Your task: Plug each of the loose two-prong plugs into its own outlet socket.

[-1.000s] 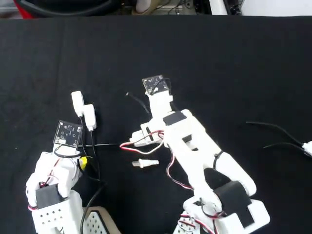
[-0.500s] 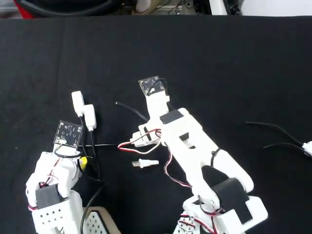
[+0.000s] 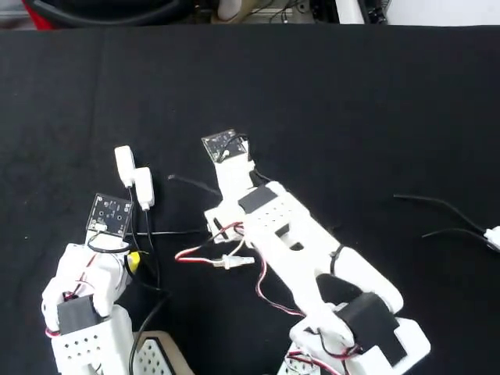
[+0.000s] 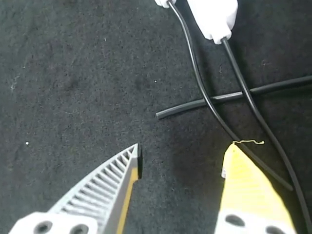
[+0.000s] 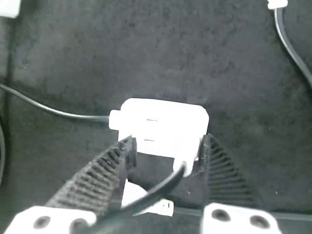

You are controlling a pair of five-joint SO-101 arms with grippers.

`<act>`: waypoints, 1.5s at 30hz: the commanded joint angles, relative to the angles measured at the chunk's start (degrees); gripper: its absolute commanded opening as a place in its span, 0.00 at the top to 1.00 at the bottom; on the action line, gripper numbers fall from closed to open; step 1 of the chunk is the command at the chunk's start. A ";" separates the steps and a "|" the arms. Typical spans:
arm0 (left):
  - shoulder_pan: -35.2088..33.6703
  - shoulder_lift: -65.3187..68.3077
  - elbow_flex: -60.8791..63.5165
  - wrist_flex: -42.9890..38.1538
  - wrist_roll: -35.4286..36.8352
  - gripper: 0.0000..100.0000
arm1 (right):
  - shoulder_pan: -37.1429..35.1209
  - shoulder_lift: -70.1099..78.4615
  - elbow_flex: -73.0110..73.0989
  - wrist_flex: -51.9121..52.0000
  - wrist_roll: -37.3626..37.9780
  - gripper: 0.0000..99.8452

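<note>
My right gripper (image 5: 166,146) is open around the outlet socket (image 5: 161,124) at mid-table, with the loose plug (image 3: 234,262) just nearer. I fear its trailing cord could drag and twist it. My left gripper (image 4: 183,156) hangs open.

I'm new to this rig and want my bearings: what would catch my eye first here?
The right gripper has its fingers open around a white outlet socket with a black cord, near the middle of the black table. Beside that arm, a loose two-prong plug lies on the cloth. On the left side, the left gripper hangs open above crossed black cables.
</note>
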 commanded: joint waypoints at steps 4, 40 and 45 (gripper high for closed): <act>0.75 -0.35 -0.40 0.35 -0.35 0.73 | -0.97 5.05 -6.46 -0.18 -1.85 0.79; 1.71 -0.26 0.31 0.26 -0.44 0.73 | -3.34 15.78 -12.79 -5.54 -8.62 0.73; 1.71 -0.26 0.31 0.26 -0.44 0.73 | -4.57 22.81 -16.48 -5.71 -8.62 0.73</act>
